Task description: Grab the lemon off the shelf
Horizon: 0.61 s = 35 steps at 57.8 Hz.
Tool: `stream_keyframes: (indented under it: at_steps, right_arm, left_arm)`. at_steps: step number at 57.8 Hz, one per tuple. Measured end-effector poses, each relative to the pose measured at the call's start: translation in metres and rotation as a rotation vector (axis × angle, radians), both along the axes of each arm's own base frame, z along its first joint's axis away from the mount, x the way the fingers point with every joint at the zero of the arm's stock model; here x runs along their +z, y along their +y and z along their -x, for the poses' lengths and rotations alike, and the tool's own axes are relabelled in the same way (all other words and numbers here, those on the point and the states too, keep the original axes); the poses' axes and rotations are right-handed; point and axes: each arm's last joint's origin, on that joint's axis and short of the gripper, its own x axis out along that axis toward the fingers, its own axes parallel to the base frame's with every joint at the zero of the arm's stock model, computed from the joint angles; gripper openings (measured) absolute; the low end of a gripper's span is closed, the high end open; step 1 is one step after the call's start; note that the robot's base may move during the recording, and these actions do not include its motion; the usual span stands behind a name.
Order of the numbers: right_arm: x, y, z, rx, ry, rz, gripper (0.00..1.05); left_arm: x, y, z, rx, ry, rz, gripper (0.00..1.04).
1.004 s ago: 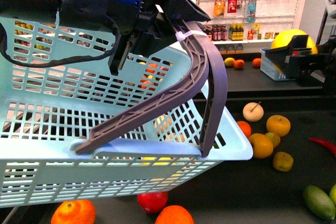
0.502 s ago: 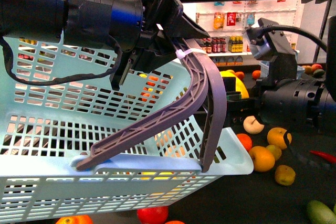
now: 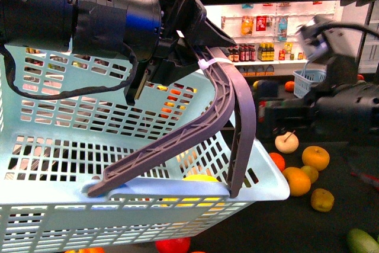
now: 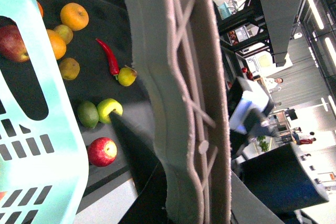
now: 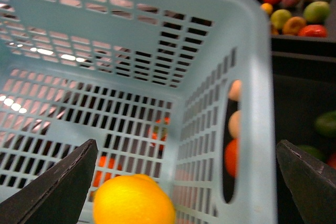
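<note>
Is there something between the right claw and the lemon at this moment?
Nothing visible. In the right wrist view the open right claw faces the lemon directly. The lemon is inside the basket, and nothing crosses the space between them.

Pale blue basket (image 3: 260,175) hung by its grey handle (image 3: 237,105) from the left gripper (image 3: 203,58), lemon (image 3: 200,178) lay inside it, blurred right arm (image 3: 343,111) beside it

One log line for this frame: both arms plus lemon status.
left gripper: shut on basket handle | right gripper: open above basket | lemon: inside basket, ungripped
</note>
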Motion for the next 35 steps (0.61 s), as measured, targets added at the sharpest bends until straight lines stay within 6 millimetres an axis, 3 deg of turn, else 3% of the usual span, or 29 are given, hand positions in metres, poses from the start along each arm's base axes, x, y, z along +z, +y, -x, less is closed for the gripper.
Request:
stream_keyframes:
  at_steps: [7, 10, 15, 22, 28, 35]
  right_arm:
    - [0.025, -0.053, 0.024, -0.157, -0.101, 0.074, 1.02]
    - [0.036, -0.077, 0.049, -0.242, -0.128, 0.126, 1.02]
    - [0.044, -0.098, 0.098, -0.316, -0.123, 0.116, 1.02]
    - [0.044, -0.103, 0.148, -0.339, -0.099, 0.07, 1.02]
    - [0.041, -0.098, 0.188, -0.406, -0.073, 0.076, 0.87]
    - [0.021, -0.081, 0.228, -0.42, -0.035, 0.077, 0.67]
  left_arm:
    - [0.0, 0.0, 0.0, 0.0, 0.001, 0.0, 0.09]
    - [0.0, 0.0, 0.0, 0.0, 0.001, 0.0, 0.09]
    - [0.0, 0.0, 0.0, 0.0, 0.001, 0.0, 0.09]
    - [0.0, 0.0, 0.0, 0.0, 0.001, 0.0, 0.09]
    - [0.0, 0.0, 0.0, 0.0, 0.001, 0.0, 0.09]
    - [0.0, 0.0, 0.0, 0.0, 0.001, 0.0, 0.09]
